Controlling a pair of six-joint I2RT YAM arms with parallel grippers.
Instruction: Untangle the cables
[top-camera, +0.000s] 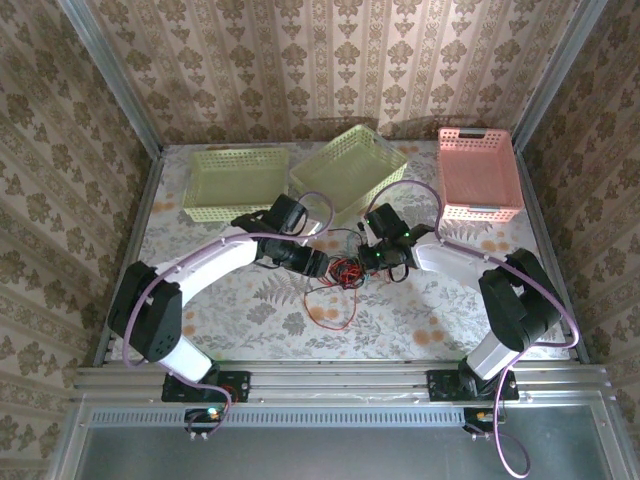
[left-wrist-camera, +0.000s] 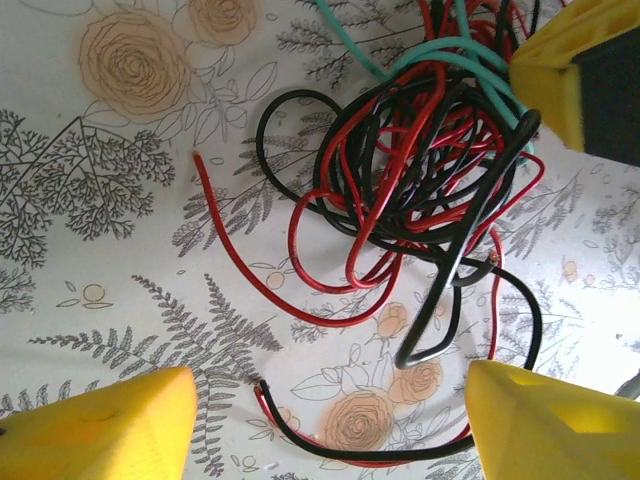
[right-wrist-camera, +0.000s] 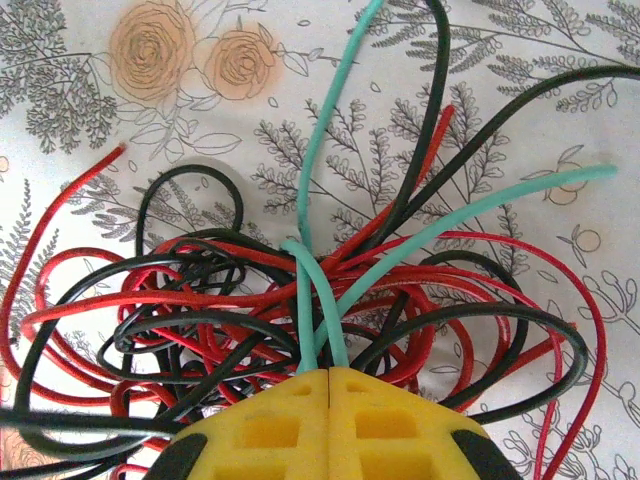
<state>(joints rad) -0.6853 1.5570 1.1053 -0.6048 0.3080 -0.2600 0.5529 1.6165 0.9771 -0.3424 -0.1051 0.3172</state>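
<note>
At the right gripper (right-wrist-camera: 328, 375), what's my grip?
— Yours is pinched shut on the cables (right-wrist-camera: 250, 300): green strands come out between the yellow fingers. Your left gripper (left-wrist-camera: 330, 372) stands spread wide over the tangle's edge.
Where's the bundle, which way does it run?
— On the table (top-camera: 430, 320), between your two grippers. Red-and-black knot, long axis far-to-near; one red loop trails toward your bases. Green strands fan away from the right fingers.
Baskets?
— Three along the far edge, apart from the cables: left green basket (top-camera: 230, 212), middle green basket (top-camera: 350, 165) set askew, pink basket (top-camera: 483, 212) at your right. Mesh floors show in all three.
Surroundings?
— Floral print on the tabletop; damask wallpaper (top-camera: 300, 60) on three sides.
</note>
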